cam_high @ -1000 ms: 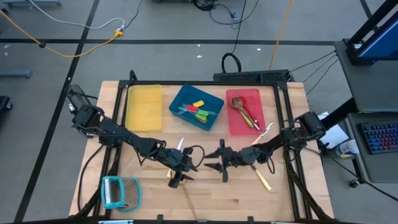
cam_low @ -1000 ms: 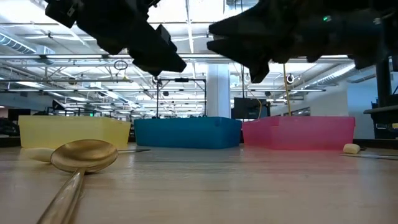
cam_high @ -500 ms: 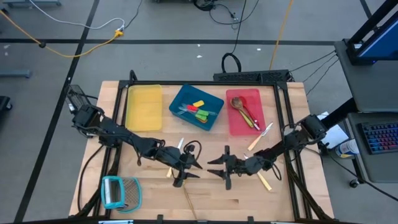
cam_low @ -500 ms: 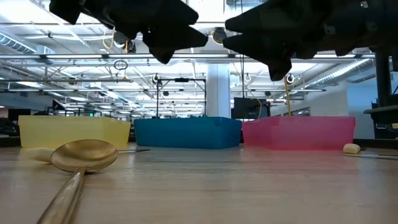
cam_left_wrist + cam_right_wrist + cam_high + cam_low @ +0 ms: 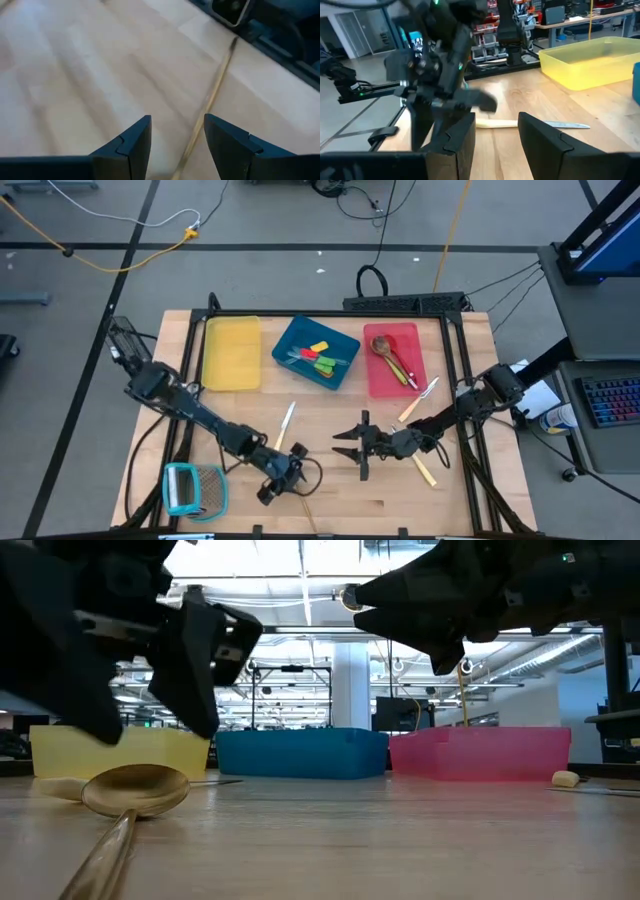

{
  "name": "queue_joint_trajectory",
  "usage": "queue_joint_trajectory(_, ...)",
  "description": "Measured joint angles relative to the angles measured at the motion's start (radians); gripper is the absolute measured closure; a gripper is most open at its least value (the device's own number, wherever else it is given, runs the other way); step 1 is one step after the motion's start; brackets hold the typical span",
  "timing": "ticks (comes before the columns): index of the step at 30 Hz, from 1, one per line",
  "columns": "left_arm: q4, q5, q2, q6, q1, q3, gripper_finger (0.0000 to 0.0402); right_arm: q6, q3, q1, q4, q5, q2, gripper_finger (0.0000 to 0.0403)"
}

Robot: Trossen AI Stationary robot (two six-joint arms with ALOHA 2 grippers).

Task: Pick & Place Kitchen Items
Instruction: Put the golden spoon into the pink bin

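Currently left gripper jaws spread over slim brass spoon on pale wood-plank table near front edge; right gripper jaws spread, empty.

Taking the square blue plastic tray as landmark: bare wooden tabletop lies open just in front of it. Farther forward the open left gripper and the open right gripper block the way. A cream-handled knife lies between tray and left gripper.
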Motion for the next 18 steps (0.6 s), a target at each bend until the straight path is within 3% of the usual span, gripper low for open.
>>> queue_joint_trajectory(12, 0.052, 0.042, 0.140, -0.040, -0.007, 0.003, 0.0220, -0.009, 0.000, -0.025, -0.001, -0.001, 0.000, 0.0261)
queue_joint_trajectory(18, 0.047, 0.058, 0.142, -0.053, -0.002, 0.004, 0.0306, -0.013, 0.000, -0.025, -0.001, -0.001, 0.000, 0.0261)
